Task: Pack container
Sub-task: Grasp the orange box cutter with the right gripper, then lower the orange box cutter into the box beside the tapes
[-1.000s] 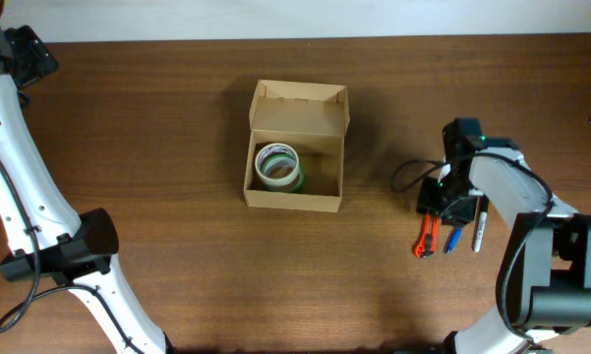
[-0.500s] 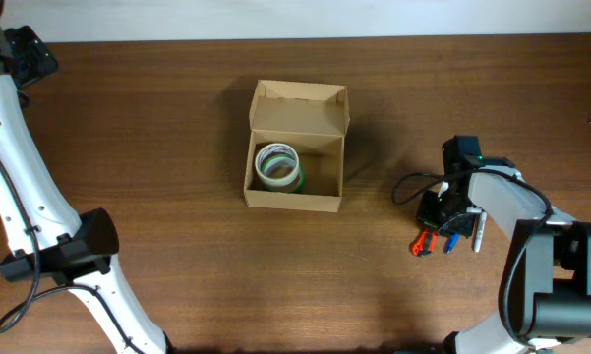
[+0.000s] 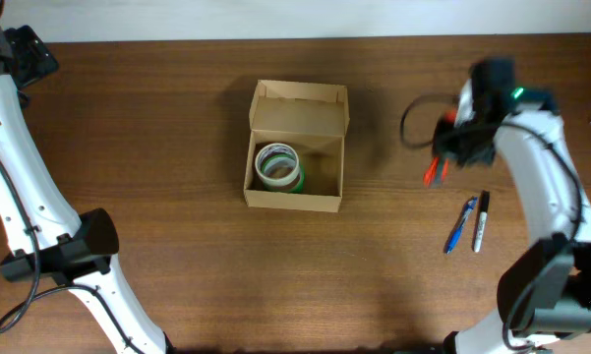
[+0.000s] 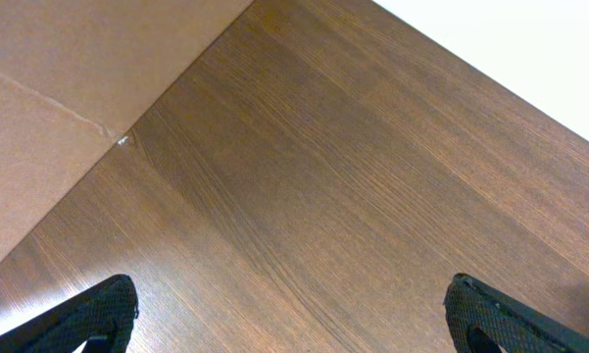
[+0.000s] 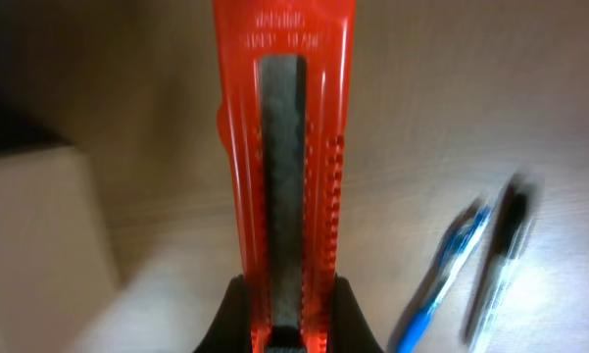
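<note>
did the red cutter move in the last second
Yes. The red cutter, gripped in the right hand, has left its spot beside the blue pen and is now farther up the overhead view, level with the container.

1. One tan-brown rectangular cardboard box [image 3: 293, 200] with a hinged flap lid.
2. One roll of tape [image 3: 277, 165], white with a green edge, is in sight; whether a second lies beneath it cannot be told.
3. One red plastic utility knife [image 3: 434, 169].
4. One blue ballpoint pen [image 3: 459, 225].
5. One slim black-and-white marker [image 3: 480, 220].
6. Two white robot arms, left [image 3: 20, 177] and right [image 3: 541, 167].
7. One dark brown wooden table [image 3: 177, 275].
</note>
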Tool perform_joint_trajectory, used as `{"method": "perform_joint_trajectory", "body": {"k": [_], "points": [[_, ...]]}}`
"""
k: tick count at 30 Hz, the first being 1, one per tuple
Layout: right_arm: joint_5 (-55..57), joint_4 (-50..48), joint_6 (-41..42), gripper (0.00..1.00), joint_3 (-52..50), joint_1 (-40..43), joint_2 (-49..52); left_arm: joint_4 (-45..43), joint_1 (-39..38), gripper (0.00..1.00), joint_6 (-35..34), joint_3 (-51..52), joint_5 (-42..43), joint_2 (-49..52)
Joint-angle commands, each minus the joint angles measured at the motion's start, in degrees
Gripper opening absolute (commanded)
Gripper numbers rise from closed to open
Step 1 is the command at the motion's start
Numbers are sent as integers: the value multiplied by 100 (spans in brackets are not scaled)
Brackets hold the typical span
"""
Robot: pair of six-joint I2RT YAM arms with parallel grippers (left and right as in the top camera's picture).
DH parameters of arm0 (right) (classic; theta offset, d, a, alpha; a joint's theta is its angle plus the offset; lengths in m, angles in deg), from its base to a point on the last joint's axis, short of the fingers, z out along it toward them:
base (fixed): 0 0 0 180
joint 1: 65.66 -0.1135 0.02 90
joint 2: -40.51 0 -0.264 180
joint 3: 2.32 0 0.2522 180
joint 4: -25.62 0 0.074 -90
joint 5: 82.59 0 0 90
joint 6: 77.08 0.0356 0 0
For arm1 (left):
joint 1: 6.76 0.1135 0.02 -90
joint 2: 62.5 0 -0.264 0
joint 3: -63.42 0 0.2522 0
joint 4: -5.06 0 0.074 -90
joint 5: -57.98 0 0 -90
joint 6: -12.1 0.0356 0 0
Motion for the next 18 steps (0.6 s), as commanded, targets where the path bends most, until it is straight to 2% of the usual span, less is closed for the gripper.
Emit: {"method": "perform_joint_trajectory", "body": {"k": [1,5,8,12,18], "points": [[-72,501,-855,4,1416,-57,-173,15,28,100,66,22,0,-136],[-223,1187,-1773,4,2702,-295,-173,15,28,100,66,22,0,-136],[-225,1626,-2503,4,3202,-717,-173,15,28,100,66,22,0,-136],[-216,1884,-3285,4,3274,-1534,-133,15,28,100,66,22,0,-136],[81,1816,-3960,4,3268,-2747,286,15,28,100,66,20,0,-136]]}}
